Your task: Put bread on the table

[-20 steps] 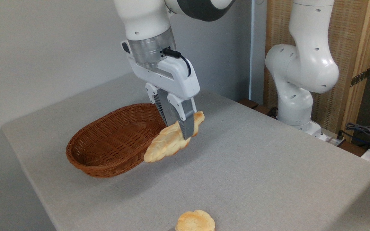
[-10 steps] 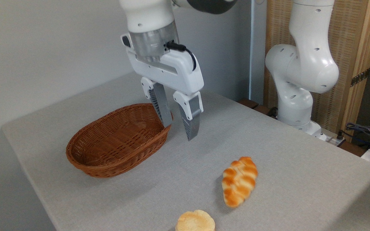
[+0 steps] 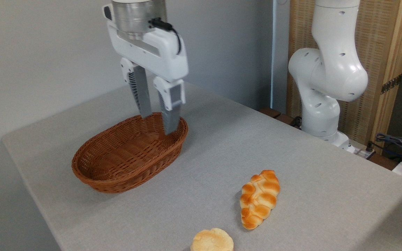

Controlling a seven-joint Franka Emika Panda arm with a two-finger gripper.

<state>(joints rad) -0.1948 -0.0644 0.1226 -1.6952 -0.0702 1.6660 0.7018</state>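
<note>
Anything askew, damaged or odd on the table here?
Nothing stands out. The bread lies flat and whole on the table, plaited side up, beside the bun. The basket sits upright; the open gripper hangs above it.

Layout as I see it from the remote cam:

- Surface (image 3: pixel 309 167): carries all items below.
- Basket (image 3: pixel 117 174): on surface, left-centre, toward rear.
- Gripper (image 3: pixel 158 124): above basket's right/rear end, fingers spread w/ a gap, nothing between them; can't tell if tips are touching the rim.
- Bread (image 3: pixel 259 198): lying on surface, right of basket & nearer the front, well apart from basket and gripper.
- Bun (image 3: pixel 212 240): on surface at front edge of view, just left of & in front of bread, near it, not touching.
- Arm base (image 3: pixel 321 115): behind surface's right rear edge.
</note>
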